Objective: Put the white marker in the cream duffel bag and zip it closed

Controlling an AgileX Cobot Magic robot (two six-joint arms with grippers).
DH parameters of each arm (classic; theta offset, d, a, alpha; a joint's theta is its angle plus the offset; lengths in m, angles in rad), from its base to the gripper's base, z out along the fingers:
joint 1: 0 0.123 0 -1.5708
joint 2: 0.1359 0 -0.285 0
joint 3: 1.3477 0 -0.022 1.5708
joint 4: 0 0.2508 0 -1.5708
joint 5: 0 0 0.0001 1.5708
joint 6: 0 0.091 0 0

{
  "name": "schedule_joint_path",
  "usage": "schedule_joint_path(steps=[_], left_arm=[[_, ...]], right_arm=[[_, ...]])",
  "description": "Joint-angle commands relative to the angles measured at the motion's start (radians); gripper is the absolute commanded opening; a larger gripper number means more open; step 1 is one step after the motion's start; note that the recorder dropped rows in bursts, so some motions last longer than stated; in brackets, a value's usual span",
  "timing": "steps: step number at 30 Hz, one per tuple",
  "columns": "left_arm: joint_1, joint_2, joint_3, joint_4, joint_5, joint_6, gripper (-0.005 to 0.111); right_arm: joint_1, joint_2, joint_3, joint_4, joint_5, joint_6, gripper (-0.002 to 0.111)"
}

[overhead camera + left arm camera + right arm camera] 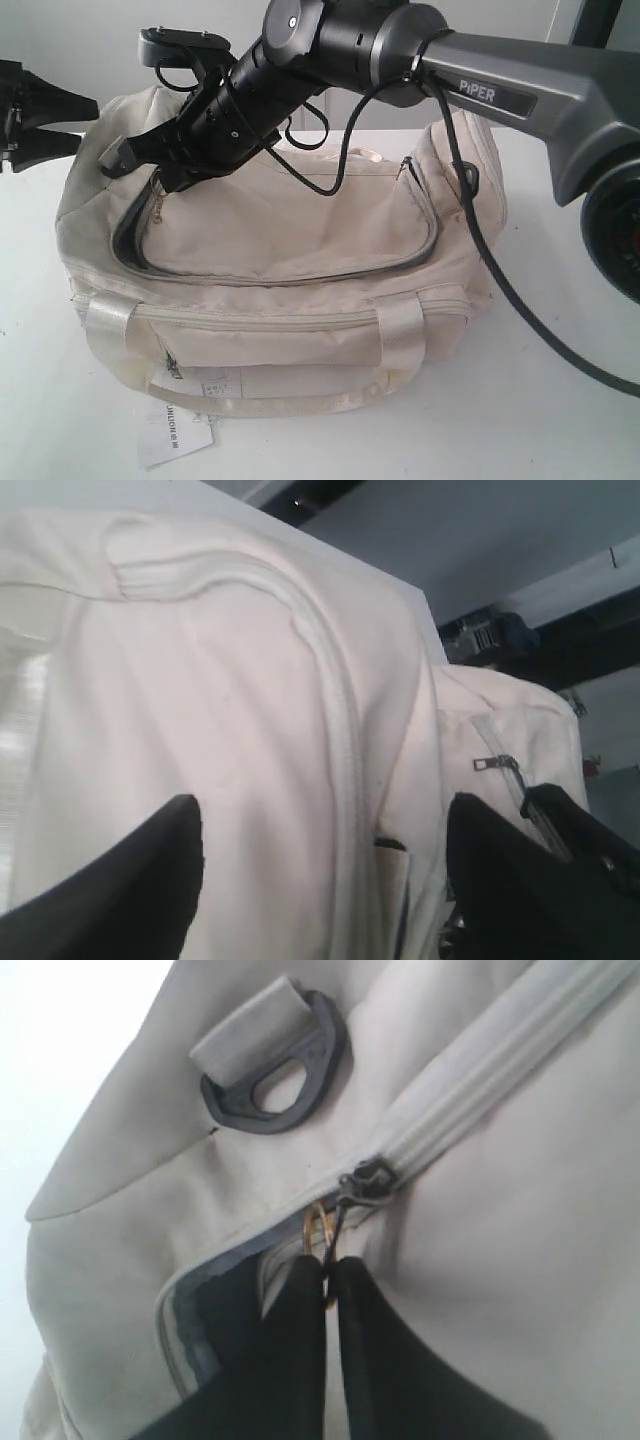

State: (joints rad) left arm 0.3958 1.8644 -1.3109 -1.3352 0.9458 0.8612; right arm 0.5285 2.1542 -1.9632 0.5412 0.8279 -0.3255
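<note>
Cream duffel bag (300, 240): rests on the white table (560, 400), handles to the front, paper tag (175, 435) hanging at its lower front, and the top zipper (500, 1070) partly undone, with dark lining showing at the bag's left end. Right gripper (328, 1265): reaches across the bag top to that end, fingers pinched tight on the brass zipper pull ring (318, 1230), near a black strap ring (275, 1080). Left gripper (325, 815): jaws spread wide and holding nothing, just beside the bag's left end.
</note>
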Motion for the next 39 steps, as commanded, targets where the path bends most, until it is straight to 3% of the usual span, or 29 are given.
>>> schedule_joint_path(steps=[1, 7, 13, 21, 26, 30, 32, 39], left_arm=[[0.033, -0.023, -0.006, -0.01, -0.069, 0.016, 0.072], [-0.004, 0.0, -0.014, -0.181, -0.036, 0.166, 0.072], [-0.075, 0.06, -0.103, -0.109, -0.05, 0.159, 0.072], [-0.118, 0.124, -0.19, -0.044, -0.091, 0.087, 0.069], [-0.118, 0.151, -0.208, -0.039, -0.12, 0.024, 0.046], [-0.118, 0.165, -0.217, -0.054, -0.123, 0.024, 0.012], [-0.118, 0.167, -0.217, -0.082, -0.116, 0.033, 0.0], [-0.116, 0.167, -0.217, -0.097, -0.112, 0.02, 0.0]], right_arm=[[-0.002, -0.004, -0.002, 0.002, 0.009, 0.001, 0.0], [-0.002, 0.002, -0.002, 0.004, 0.021, -0.012, 0.0], [-0.002, 0.002, -0.002, 0.004, 0.015, -0.011, 0.0], [-0.002, 0.002, -0.002, 0.004, 0.015, -0.011, 0.0], [-0.002, 0.002, -0.002, 0.009, 0.015, -0.011, 0.0], [-0.002, 0.002, -0.002, 0.013, 0.017, 0.004, 0.0], [-0.002, 0.002, -0.002, 0.013, 0.022, 0.019, 0.0], [-0.002, 0.002, -0.002, 0.013, 0.072, 0.053, 0.0]])
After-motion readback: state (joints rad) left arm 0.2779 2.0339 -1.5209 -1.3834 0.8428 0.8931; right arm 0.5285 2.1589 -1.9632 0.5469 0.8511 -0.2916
